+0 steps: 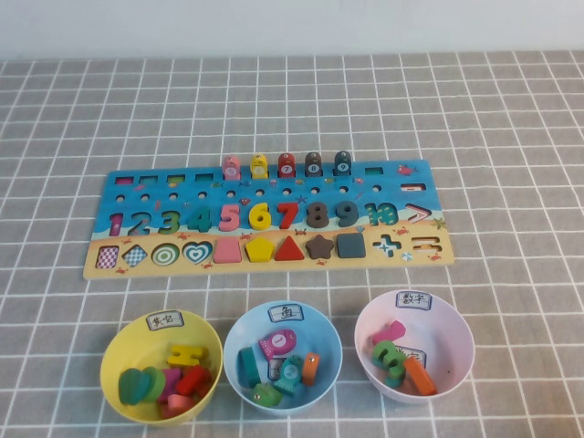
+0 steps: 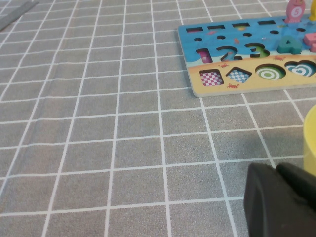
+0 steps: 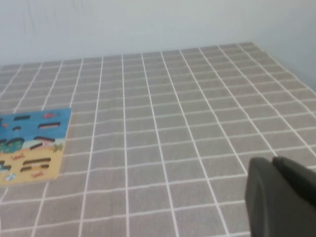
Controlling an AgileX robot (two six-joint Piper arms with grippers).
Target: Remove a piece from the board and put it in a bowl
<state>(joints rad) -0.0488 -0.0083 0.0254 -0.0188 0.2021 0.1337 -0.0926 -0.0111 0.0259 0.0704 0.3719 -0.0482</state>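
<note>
resting off to the sides w/ fingers together: left gripper (image 2: 279, 200) near yellow bowl (image 1: 161, 365), right gripper (image 3: 281, 197) beyond board (image 1: 266, 220).

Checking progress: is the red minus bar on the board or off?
Off: red bar sits in the yellow bowl. Left gripper beside yellow bowl; right gripper, shut, right of board.

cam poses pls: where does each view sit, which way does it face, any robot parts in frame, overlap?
High: raised on the robot's side, angled down at the board, yellow bowl, blue bowl, pink bowl; no arm shows.
Left wrist: low over the tablecloth, facing the board's end with the low numbers; left gripper at the frame's edge.
Right wrist: low, facing the board's other end and the wall; right gripper shut.
Shared: the board.
</note>
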